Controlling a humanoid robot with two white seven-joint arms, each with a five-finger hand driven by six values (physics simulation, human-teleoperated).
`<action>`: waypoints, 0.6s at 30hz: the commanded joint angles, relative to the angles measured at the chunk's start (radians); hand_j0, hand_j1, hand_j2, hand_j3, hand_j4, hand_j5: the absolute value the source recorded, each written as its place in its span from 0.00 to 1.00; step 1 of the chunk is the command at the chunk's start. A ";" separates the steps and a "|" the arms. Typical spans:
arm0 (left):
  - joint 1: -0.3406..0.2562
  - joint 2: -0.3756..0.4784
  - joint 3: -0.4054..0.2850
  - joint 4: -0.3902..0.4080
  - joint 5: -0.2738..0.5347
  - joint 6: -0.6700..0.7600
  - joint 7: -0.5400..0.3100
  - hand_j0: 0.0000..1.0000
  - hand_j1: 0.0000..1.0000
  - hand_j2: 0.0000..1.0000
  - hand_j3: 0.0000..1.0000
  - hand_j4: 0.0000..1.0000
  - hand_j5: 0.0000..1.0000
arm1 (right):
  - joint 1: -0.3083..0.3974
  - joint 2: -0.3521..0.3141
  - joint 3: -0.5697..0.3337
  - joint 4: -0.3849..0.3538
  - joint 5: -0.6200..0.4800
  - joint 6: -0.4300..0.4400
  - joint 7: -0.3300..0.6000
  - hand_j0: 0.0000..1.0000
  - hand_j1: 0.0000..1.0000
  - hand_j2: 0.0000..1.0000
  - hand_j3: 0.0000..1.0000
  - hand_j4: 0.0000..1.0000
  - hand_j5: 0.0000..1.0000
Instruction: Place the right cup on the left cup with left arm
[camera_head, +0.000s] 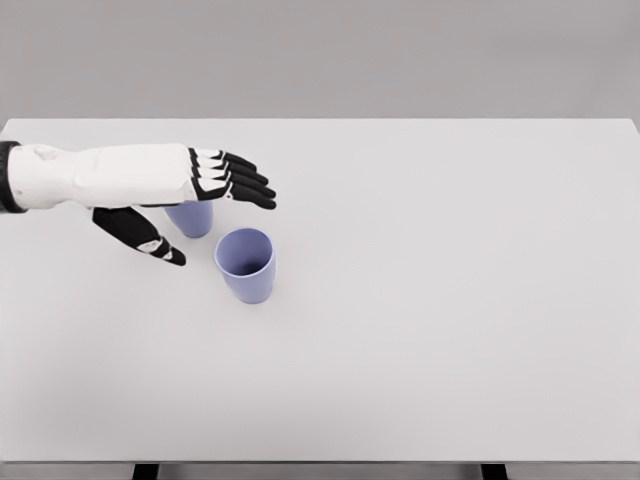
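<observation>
Your left robot hand (190, 195) hovers with fingers held together and thumb apart, holding nothing, directly over the far lavender plastic cup (190, 217) on the white bench (450, 300). The right lavender plastic cup (246, 264) stands upright just beside it, open mouth up. Reaching across, your thumb (140, 233) could clip the hidden cup and topple it.

You are looking at a white table (430, 330) that fills most of the head view. Its top is flat, matte and unmarked. Its far edge runs straight across the upper part of the view. Behind it stands a plain grey wall (400, 55). Two dark table legs (492, 471) show below the near edge.
</observation>
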 joint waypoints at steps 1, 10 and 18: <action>0.000 -0.002 -0.007 0.000 0.012 0.003 0.000 1.00 1.00 1.00 1.00 1.00 1.00 | 0.002 0.000 -0.015 0.006 -0.012 0.016 0.000 1.00 1.00 1.00 1.00 1.00 1.00; -0.112 -0.097 -0.211 0.118 -0.005 0.003 0.000 1.00 1.00 1.00 1.00 1.00 1.00 | 0.014 0.000 -0.021 0.006 -0.012 0.017 0.000 1.00 1.00 1.00 1.00 1.00 1.00; -0.121 -0.060 -0.254 0.192 -0.087 0.003 0.028 1.00 1.00 1.00 1.00 1.00 1.00 | 0.014 0.000 -0.020 0.006 -0.012 0.017 0.000 1.00 1.00 1.00 1.00 1.00 1.00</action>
